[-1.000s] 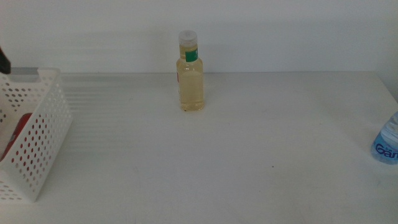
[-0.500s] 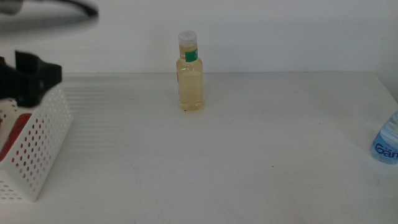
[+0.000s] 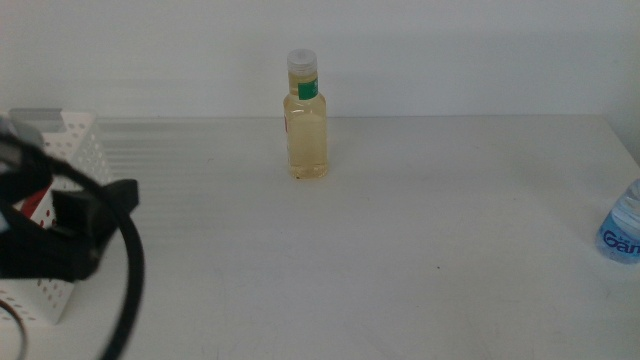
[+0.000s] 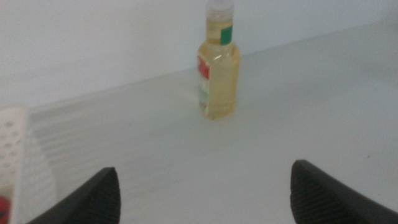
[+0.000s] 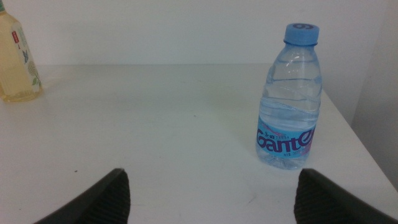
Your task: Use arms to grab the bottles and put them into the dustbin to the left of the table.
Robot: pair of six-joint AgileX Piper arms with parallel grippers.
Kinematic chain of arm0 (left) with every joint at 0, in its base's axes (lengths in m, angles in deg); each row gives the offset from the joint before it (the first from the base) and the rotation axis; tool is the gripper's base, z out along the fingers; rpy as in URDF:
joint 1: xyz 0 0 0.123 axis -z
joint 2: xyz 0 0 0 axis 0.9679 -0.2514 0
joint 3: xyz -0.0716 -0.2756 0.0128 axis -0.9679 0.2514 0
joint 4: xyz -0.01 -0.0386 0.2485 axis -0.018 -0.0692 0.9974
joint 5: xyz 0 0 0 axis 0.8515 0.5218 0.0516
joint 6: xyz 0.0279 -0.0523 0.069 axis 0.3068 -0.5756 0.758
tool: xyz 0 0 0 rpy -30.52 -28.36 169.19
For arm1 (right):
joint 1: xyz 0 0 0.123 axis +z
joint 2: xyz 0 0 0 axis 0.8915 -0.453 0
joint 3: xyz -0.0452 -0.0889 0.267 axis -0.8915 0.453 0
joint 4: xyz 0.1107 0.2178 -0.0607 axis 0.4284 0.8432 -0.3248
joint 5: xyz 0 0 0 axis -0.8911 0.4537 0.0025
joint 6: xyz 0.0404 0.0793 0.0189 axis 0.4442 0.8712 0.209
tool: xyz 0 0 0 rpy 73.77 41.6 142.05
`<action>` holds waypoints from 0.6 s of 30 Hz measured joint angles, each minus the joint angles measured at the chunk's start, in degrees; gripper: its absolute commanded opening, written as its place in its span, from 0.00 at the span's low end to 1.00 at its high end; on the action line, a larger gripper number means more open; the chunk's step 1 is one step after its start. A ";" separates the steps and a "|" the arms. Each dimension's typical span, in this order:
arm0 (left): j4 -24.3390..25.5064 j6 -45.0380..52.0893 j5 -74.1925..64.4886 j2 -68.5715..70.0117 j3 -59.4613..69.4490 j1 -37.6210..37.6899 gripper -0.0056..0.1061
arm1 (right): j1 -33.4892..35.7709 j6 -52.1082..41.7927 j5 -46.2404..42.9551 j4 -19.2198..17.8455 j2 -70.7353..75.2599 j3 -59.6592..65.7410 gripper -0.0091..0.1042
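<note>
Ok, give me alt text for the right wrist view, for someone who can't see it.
A clear blue-capped, blue-labelled plastic water bottle stands upright on the plain white tabletop, ahead of the right gripper, whose two dark fingers are spread wide and empty. A clear bottle of yellowish liquid stands farther off at the picture's edge.

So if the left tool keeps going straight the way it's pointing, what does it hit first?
Probably the yellowish bottle: the left tool is open and empty, and only bare table lies between them. The bottle sits slightly off centre, so it may just graze it.
</note>
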State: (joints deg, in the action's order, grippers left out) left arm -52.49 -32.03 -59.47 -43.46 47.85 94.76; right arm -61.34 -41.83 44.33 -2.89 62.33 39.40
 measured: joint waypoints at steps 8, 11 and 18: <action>3.15 -6.68 21.69 0.11 13.07 6.89 0.86 | 0.00 0.00 0.00 0.00 0.00 0.00 0.74; 3.27 -7.18 23.83 0.11 13.81 7.22 0.86 | 0.00 0.00 0.00 0.00 0.00 0.00 0.74; 3.27 -7.32 24.82 0.11 13.92 7.23 0.86 | 0.00 0.00 0.00 0.00 0.00 0.00 0.74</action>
State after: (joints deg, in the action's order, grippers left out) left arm -49.22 -39.34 -34.65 -43.35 61.77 101.99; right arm -61.34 -41.83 44.33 -2.89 62.33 39.40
